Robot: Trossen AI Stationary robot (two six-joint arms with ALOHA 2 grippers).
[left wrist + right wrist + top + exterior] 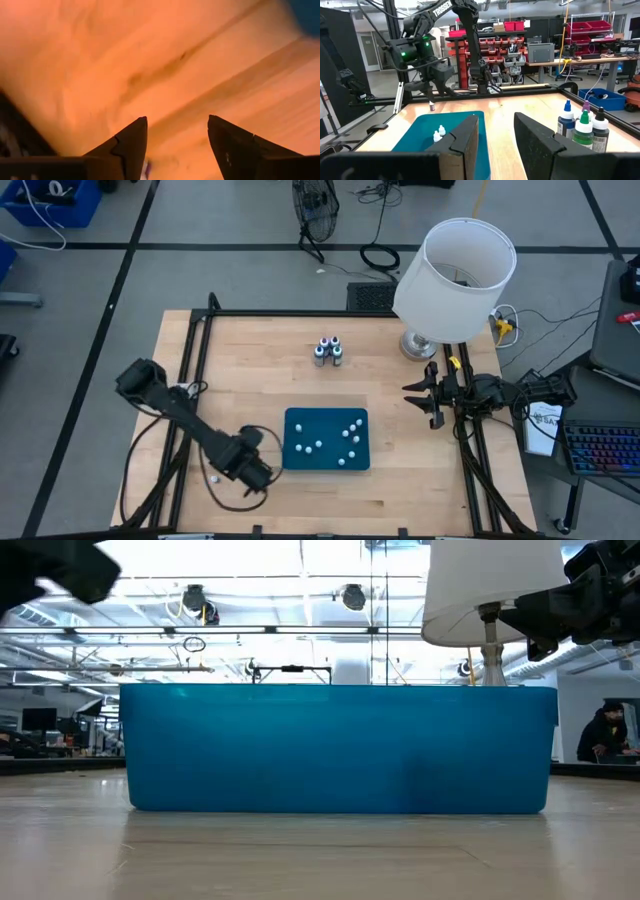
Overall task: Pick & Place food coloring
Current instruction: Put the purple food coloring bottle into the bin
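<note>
Fingers of the left gripper [262, 473] stand spread to one side of a bottle [431, 105] beside the tray [295, 462], so an off-centre closure could tip it.

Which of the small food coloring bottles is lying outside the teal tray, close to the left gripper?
The lone food coloring bottle on the bare table beside the left gripper; others lie inside the teal tray.

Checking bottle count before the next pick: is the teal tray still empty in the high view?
No: several white-capped food coloring bottles already lie scattered inside the teal tray.
</note>
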